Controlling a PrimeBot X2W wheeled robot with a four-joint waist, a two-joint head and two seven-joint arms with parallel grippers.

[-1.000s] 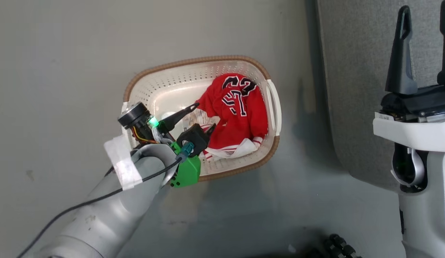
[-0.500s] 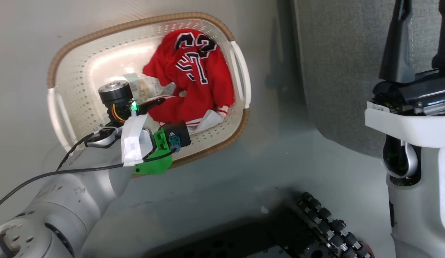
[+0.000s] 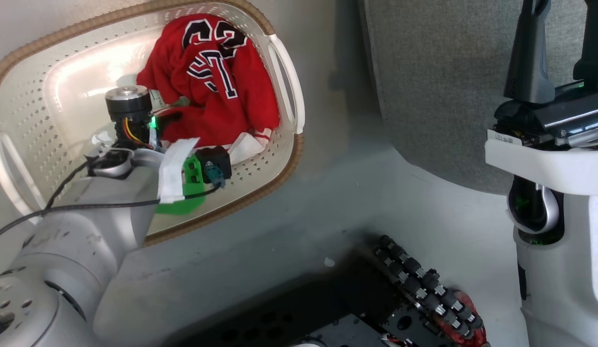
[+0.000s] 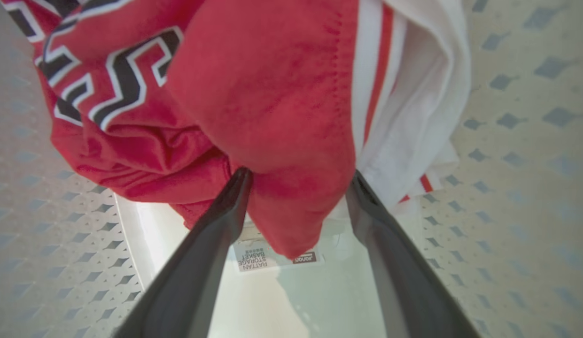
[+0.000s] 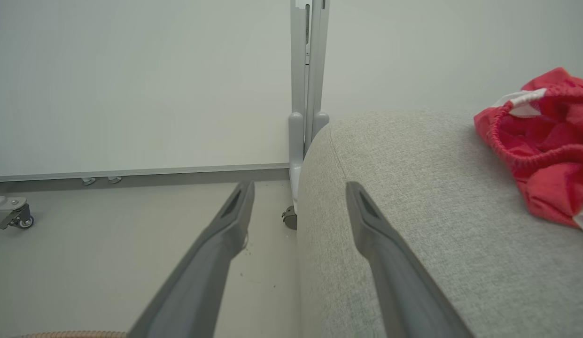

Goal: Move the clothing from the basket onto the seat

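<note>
one jersey (image 3: 217, 82) in basket (image 3: 33, 125); left pincer (image 4: 299, 173) wide, astride it

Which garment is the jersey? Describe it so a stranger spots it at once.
Find the cream perforated laundry basket with the brown rim beside the grey seat. The jersey lies crumpled inside. Unlike the plain red elastic-waisted garment on the seat, it bears dark white-edged numerals.

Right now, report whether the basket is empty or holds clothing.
Not empty: a crumpled red jersey lies inside the basket, with the open left gripper around one fold.
</note>
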